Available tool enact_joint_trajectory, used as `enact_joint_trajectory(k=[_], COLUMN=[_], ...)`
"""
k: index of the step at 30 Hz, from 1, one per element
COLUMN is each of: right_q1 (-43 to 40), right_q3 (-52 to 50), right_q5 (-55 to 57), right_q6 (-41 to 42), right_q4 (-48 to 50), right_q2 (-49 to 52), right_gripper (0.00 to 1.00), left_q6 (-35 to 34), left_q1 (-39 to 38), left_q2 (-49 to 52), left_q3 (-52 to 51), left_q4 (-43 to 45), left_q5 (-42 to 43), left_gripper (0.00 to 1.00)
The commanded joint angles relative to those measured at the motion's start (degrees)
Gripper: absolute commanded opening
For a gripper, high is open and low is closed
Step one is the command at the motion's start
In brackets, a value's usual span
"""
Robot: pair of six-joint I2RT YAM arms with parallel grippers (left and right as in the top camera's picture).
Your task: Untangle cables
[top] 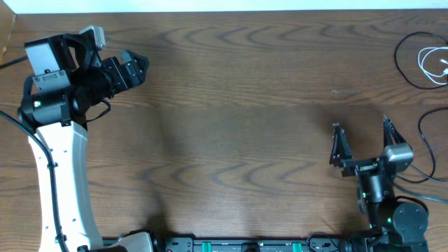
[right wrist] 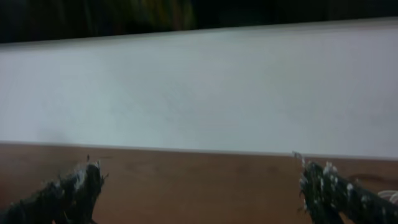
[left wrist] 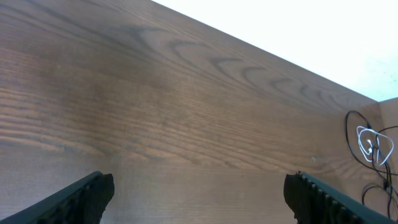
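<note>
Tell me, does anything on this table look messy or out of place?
Only at the far right edge of the table: a white cable lies bunched inside a looping black cable. Nothing looks spilled or broken; both arms' jaws are open.

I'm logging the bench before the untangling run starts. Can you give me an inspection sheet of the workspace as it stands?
Surface: wood-grain table.
Job's things: black cable looped around a white cable at the far right corner. A second black cable lies at the right edge.
Clutter: nothing seen.
Grippers: left gripper open, at far left. Right gripper open, near right. Both are holding nothing.
Cables: none gripped, all apart from both grippers. I cannot tell whether they are knotted.
Surroundings: white surface beyond the table's far edge.
</note>
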Motion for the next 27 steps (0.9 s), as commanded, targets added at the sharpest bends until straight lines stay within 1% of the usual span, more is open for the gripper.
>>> enact_joint_trajectory(k=[1,4,6,16,23,27], right_q1=[0.26,0.28,0.28,0.31,0.28,0.28], right_q3=[-4.76,-8.81,-9.75,-12.13,-12.20,-12.17], right_q5=[0.70,0.68,0.70,4.09,4.00,3.87], right_q6=[-0.35,-0.35,-0.35,-0.35,-0.33,-0.35], right_q4=[1.68,2.21,2.19,1.97,-11.69,-11.76], right_q2=[-4.61,-8.81,-10.25,-10.16,-10.16,-10.16], right_gripper=[0.99,0.99,0.99,0.99,0.99,0.99], left_q6=[0.55,0.55,0.55,0.55,0.55,0.55], left_q1=[0.15,0.15,0.15,0.13,0.15,0.13], left_q2=[0.33,0.33,0.33,0.33,0.33,0.33], left_q3=[-0.55,-0.55,-0.55,-0.55,-0.55,-0.55], left_q4=[0.04,0.04,0.04,0.04,0.04,0.04], left_q5=[-0.11,-0.11,-0.11,-0.11,-0.11,-0.11], left_gripper=[0.92,0.92,0.92,0.92,0.92,0.92])
